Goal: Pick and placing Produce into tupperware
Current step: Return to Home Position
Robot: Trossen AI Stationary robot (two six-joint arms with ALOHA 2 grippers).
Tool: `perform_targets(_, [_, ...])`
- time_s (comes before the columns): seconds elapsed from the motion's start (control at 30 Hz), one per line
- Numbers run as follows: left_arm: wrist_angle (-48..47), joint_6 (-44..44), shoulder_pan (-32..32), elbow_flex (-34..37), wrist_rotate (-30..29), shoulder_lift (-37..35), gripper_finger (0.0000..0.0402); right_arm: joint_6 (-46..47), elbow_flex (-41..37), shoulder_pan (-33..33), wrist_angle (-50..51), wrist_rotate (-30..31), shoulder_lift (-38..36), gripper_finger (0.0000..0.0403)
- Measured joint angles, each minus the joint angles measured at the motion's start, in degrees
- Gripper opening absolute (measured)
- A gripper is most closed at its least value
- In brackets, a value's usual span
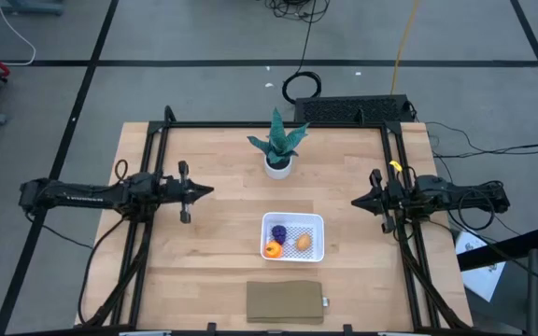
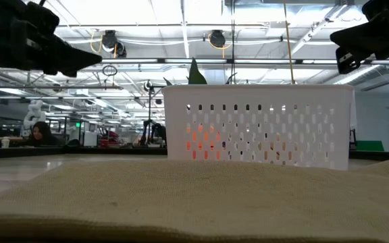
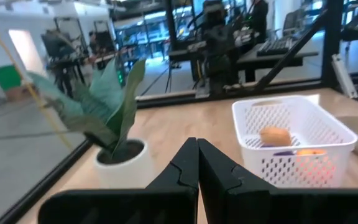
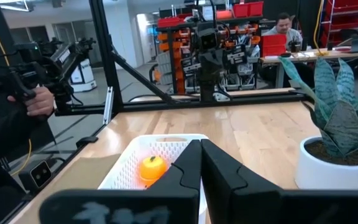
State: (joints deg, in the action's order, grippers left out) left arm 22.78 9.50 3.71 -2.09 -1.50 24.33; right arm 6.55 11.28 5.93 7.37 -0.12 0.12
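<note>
Three produce in tupperware, well apart from both closed jaws

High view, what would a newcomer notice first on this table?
The white container sits mid-table, holding an orange piece, a purple one and a tan one. Beyond it stands a teal potted plant; the left gripper and right gripper wait shut at either side.

left tool, right tool: black, tapered | right arm: yellow tag
</note>
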Motion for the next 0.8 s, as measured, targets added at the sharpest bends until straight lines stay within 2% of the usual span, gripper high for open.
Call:
perform_targets(0.27, [-2.6,2.2,-4.0,0.0,-1.2,-5.6,0.0000,0.5,0.0,0.0,-2.4,0.0,0.0,0.0000])
perform_targets(0.5, [-11.5,1.9,-6.6,0.0,-5.4,-11.3,0.0000,1.8,0.0,0.0,-2.4,-0.1,0.0,0.0000])
perform_targets(0.8, [-23.2,-0.6,-9.2,-2.3,-7.7,-18.1,0.0000,1.8,0.0,0.0,-1.4,-0.2,0.0,0.0000])
